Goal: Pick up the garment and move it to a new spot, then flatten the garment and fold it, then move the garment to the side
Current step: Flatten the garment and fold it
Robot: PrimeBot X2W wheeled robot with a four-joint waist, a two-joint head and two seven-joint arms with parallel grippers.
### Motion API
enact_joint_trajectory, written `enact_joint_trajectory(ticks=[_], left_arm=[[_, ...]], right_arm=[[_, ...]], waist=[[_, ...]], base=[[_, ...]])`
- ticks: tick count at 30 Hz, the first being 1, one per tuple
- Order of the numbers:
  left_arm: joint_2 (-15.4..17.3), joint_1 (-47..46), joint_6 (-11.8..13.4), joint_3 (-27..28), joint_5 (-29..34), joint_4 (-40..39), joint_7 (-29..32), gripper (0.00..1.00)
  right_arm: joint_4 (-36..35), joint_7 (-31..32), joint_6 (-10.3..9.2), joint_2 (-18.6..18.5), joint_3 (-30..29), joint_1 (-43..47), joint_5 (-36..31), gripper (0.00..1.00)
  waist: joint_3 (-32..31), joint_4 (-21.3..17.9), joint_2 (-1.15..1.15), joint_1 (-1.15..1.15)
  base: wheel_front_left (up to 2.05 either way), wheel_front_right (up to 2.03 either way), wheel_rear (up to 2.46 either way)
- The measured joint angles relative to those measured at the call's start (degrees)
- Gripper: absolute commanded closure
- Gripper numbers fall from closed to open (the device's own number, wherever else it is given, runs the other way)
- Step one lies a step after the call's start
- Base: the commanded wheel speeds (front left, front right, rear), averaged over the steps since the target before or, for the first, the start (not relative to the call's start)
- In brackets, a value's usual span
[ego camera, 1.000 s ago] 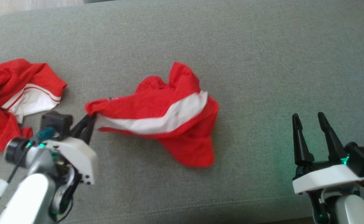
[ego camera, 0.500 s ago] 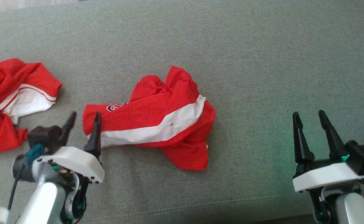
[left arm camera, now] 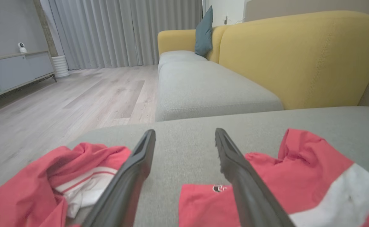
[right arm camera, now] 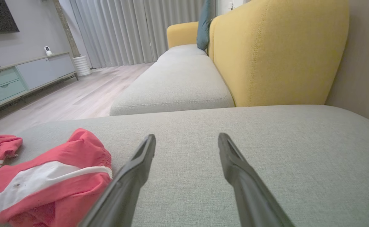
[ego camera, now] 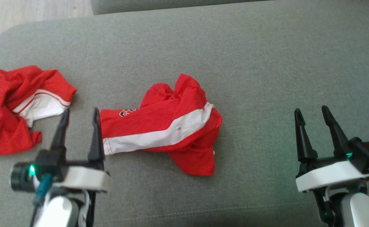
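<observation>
Overhead, the head view gives the layout: a red garment (ego camera: 168, 126) with a white band lies crumpled midway across the grey sofa seat (ego camera: 250, 63), between the two grippers. Left gripper (ego camera: 81, 111): fingers spread, nothing between them. Its right-hand finger sits at the garment's left edge; I cannot tell whether they touch. Right gripper (ego camera: 311, 109): also spread and empty, well apart from the cloth. A second red-and-white garment (ego camera: 11, 107) is bunched further left. The wrist views add the room beyond: yellow backrest (left arm camera: 297, 56), teal cushion (left arm camera: 204, 31), grey curtains (left arm camera: 115, 31), wood floor (left arm camera: 61, 101), low cabinet (right arm camera: 20, 78). The left wrist view brings the small logo (left arm camera: 217, 188) close. Garment's long axis runs left to right across the seat, slightly tilted. Its flat hemmed end points toward the left gripper, its bunched end rightward, and the white band follows that axis.
</observation>
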Motion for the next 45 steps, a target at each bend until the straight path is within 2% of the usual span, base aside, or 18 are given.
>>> enact_joint_trajectory(ticks=[19,23,31,38,39,40,41,45], left_arm=[[-0.3,1.1,-0.5,-1.5,0.0,1.2,-0.3,0.0],[-0.8,-1.0,-1.2,-2.7,0.1,1.2,-0.5,0.0],[-2.1,-4.6,-2.1,-4.0,0.6,2.2,-0.6,0.0],[-3.4,-6.3,-2.6,-4.8,1.1,3.2,-0.6,0.0],[-3.4,-6.4,-2.7,-4.8,1.1,3.3,-0.6,0.0],[-3.6,-6.6,-2.7,-4.8,1.1,3.3,-0.6,0.0],[-3.7,-6.8,-2.7,-4.8,1.1,3.3,-0.6,0.0],[-4.2,-7.0,-2.8,-4.7,1.6,3.3,-0.6,0.0]], right_arm=[[0.4,2.4,0.0,-0.2,0.9,0.8,0.5,0.0],[4.3,5.2,0.0,-1.6,4.2,-1.7,4.5,0.0],[13.1,13.4,0.0,-4.5,12.3,-13.9,13.3,0.0],[16.3,22.4,0.0,-7.6,16.7,-16.2,22.3,0.0],[16.4,23.3,0.0,-7.7,17.1,-16.3,23.5,0.21],[16.4,23.5,0.0,-7.7,17.2,-16.6,25.0,0.54],[16.3,23.6,0.0,-7.7,17.2,-16.8,26.2,1.0],[15.4,21.2,0.0,-7.8,16.4,-16.8,27.7,1.0]], waist=[[0.1,1.5,0.0,0.0],[1.4,2.9,0.0,0.0],[5.1,6.8,0.0,0.01],[7.5,9.8,0.0,0.01],[7.6,9.9,0.0,0.01],[7.8,9.9,0.0,0.0],[7.8,10.0,0.0,0.01],[8.0,10.0,0.0,0.01]], base=[[0.0,0.0,0.0],[0.0,0.0,0.0],[0.0,0.0,0.0],[0.0,0.0,0.0],[0.0,0.0,0.0],[0.0,0.0,0.0],[0.0,0.0,0.0],[0.0,0.0,0.0]])
